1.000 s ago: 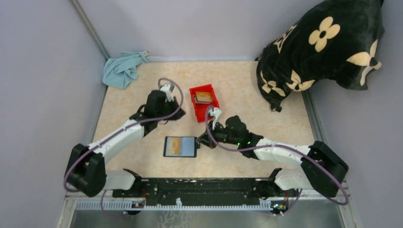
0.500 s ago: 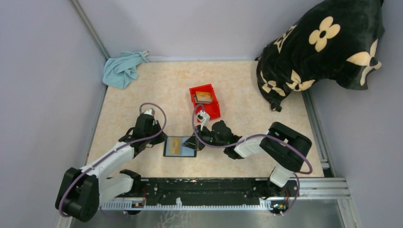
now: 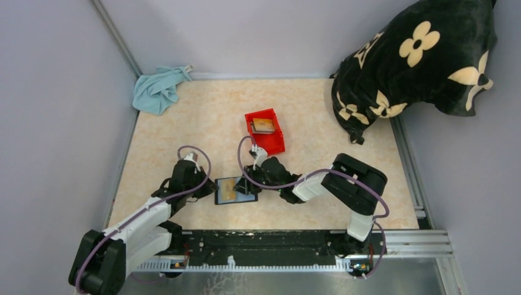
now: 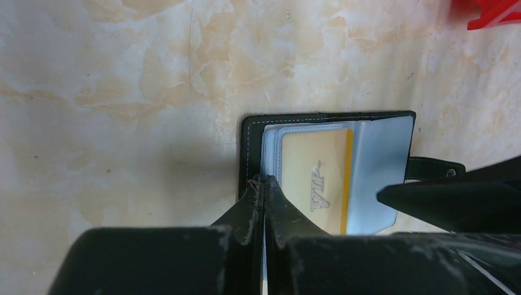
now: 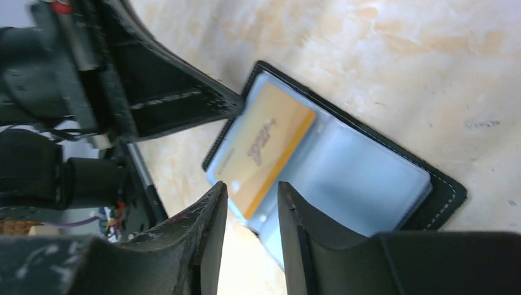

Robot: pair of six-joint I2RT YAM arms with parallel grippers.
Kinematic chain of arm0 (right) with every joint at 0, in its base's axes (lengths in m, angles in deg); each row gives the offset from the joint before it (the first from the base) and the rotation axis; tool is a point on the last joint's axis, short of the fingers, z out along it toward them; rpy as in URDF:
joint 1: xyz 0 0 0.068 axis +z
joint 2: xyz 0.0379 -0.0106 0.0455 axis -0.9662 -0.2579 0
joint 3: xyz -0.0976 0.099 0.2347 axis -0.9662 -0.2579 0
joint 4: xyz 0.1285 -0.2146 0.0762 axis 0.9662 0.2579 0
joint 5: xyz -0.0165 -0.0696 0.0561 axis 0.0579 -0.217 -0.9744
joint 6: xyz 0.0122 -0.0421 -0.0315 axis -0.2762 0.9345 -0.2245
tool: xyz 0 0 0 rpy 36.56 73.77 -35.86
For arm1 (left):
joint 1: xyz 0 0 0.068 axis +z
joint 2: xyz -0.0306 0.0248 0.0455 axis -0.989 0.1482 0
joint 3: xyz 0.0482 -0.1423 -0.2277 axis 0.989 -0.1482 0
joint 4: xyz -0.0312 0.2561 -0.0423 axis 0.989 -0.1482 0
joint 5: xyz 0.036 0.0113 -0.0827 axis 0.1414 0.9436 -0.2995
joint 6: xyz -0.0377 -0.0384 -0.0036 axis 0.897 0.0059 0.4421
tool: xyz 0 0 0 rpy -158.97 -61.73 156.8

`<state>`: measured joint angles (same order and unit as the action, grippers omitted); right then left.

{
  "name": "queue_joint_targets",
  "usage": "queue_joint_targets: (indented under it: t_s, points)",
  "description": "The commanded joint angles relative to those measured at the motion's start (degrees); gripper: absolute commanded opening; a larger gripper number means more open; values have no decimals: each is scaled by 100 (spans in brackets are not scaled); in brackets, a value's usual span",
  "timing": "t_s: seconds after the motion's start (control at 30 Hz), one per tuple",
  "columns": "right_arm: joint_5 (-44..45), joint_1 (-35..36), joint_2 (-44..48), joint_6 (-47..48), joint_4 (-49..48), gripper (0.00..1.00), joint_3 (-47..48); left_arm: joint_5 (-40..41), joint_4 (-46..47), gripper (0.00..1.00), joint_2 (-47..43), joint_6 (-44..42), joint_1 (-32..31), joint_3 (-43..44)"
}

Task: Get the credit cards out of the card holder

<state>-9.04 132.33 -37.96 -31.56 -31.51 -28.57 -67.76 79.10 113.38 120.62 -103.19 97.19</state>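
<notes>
Marbled tabletop (image 3: 203,117): shut left end effector (image 4: 264,182) has reached the card holder (image 4: 382,142); right end effector (image 5: 252,188) now slightly parted.

arms (image 3: 138,220): white links, black joints | cables (image 3: 193,147): purple | grippers (image 5: 252,187): black

The tan card (image 4: 313,178) in the open card holder (image 4: 252,132) carries slanted lettering reading "VIP", plain in the left wrist view. In the right wrist view the same print blurs beyond reading.
</notes>
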Motion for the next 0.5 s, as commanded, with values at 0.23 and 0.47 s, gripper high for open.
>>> queue_joint_targets:
  t_s: [0.23,0.47]
  points:
    - [40,48,-539,-50,-127,36,320,-225,-274,0,-141,26,-15,-300]
    - [-182,48,-854,-150,-342,33,355,-236,-226,0,-76,30,-16,-308]
